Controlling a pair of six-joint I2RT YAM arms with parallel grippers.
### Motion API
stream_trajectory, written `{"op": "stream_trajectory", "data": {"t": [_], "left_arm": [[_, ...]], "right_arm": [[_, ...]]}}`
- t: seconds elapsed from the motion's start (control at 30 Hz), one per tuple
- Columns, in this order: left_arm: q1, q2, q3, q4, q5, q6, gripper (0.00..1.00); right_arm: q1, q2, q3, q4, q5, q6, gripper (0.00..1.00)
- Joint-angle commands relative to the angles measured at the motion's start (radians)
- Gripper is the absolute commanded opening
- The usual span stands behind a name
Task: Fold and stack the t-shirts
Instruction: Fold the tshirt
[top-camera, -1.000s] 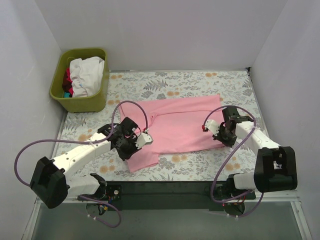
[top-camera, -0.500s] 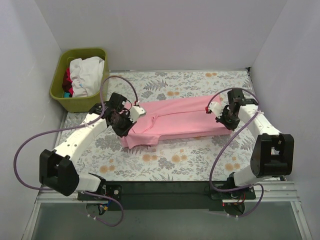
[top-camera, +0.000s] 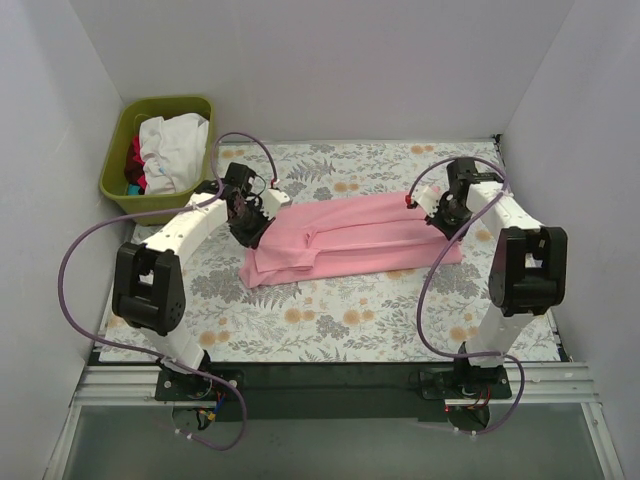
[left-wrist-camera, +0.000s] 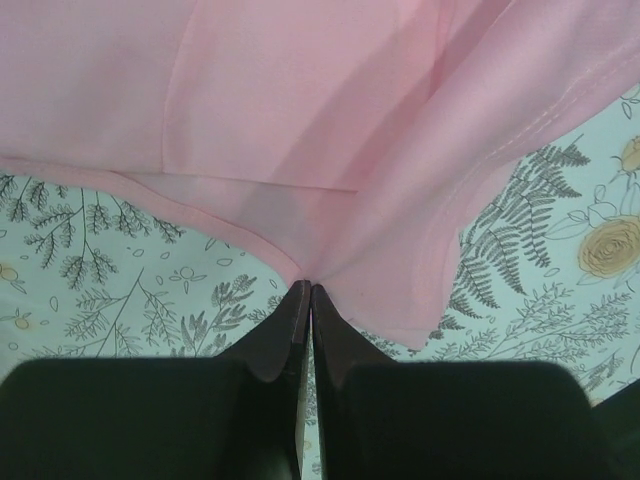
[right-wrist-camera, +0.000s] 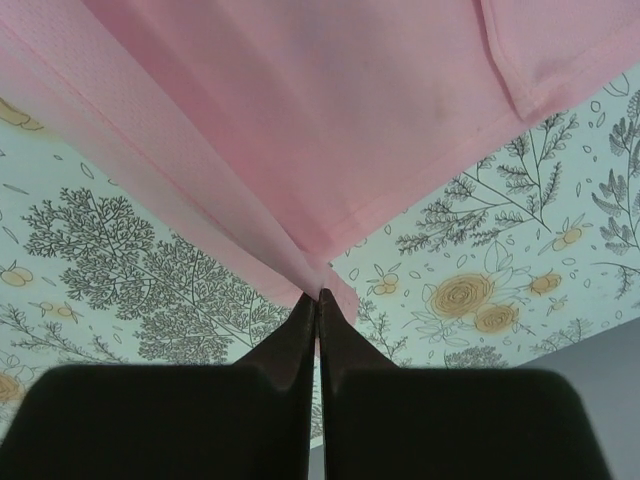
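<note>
While both my arms reach far out over the table (top-camera: 350, 315), its flowered top bears the pink shirt (top-camera: 350, 240), which lies as a long band across the middle, doubled over along its length, with a sleeve fold showing toward its left end. At the far left corner stands the green bin (top-camera: 118, 182), well apart from the shirt. In it lie a white garment (top-camera: 175, 140) and, just beside that, some red cloth (top-camera: 133, 158). My left gripper (top-camera: 250, 220) sits at the shirt's left end, jaws pressed together with a pinch of pink hem between the tips, the cloth spreading away from them over the fern print. My right gripper (top-camera: 441, 212) is at the near right corner of the shirt, clamped the same way on the hem there, where the edge tapers to a point at my fingertips
</note>
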Motion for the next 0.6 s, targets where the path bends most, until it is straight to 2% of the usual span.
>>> {"op": "stream_trajectory", "data": {"t": [0.0,0.57], "left_arm": [[0.012,0.016,0.040,0.033,0.019,0.035,0.00],[0.038,0.119,0.033,0.114,0.021,0.036,0.00]], "right_arm": [[-0.003,0.052,0.063,-0.034,-0.003,-0.037,0.01],[-0.002,0.203,0.182,-0.022,-0.018,-0.005,0.01]]}}
